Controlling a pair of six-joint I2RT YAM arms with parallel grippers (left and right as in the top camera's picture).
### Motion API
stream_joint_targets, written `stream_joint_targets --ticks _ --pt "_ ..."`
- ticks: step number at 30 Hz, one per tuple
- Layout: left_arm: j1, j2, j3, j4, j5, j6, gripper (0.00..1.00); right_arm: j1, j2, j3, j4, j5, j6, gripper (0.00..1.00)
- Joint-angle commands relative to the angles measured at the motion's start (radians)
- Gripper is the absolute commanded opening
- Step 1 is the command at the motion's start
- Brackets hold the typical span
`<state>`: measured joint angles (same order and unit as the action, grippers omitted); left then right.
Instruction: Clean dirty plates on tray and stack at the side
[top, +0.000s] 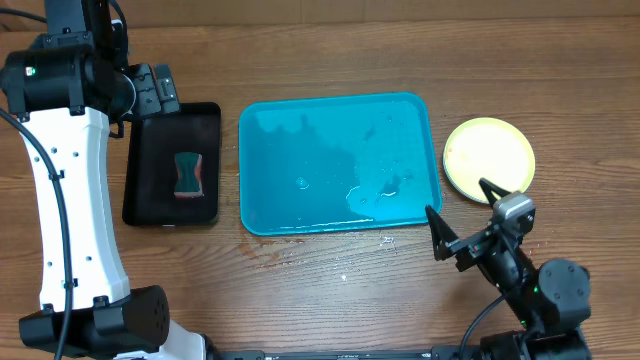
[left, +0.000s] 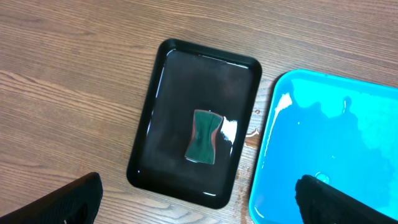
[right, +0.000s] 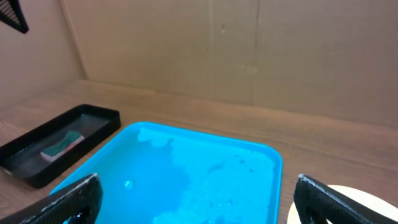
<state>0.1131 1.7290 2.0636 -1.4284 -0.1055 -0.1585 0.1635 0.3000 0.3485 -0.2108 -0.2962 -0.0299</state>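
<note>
The teal-blue tray lies mid-table, wet, with no plates on it; it also shows in the left wrist view and the right wrist view. A stack of plates with the yellow-green one on top sits right of the tray; its edge shows in the right wrist view. I cannot tell the plates under the top one apart. My right gripper is open and empty, near the tray's front right corner. My left gripper is open and empty, high above the black tray's far edge.
A small black tray left of the teal tray holds a green-and-pink sponge, seen too in the left wrist view. Water drops lie on the wood in front of the teal tray. A cardboard wall stands behind the table.
</note>
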Motion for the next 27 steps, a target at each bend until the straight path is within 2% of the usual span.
stream_joint_targets --ticks 1,20,27 --pt "-0.003 0.005 0.013 0.000 0.002 -0.014 1.00 0.000 -0.056 -0.060 0.023 -0.023 -0.004 1.00" --pt "-0.003 0.005 0.013 0.000 0.002 -0.014 1.00 0.000 -0.233 -0.270 0.024 -0.076 0.000 1.00" --pt "-0.003 0.005 0.013 0.000 0.002 -0.014 1.00 0.000 -0.274 -0.293 0.042 -0.059 -0.001 1.00"
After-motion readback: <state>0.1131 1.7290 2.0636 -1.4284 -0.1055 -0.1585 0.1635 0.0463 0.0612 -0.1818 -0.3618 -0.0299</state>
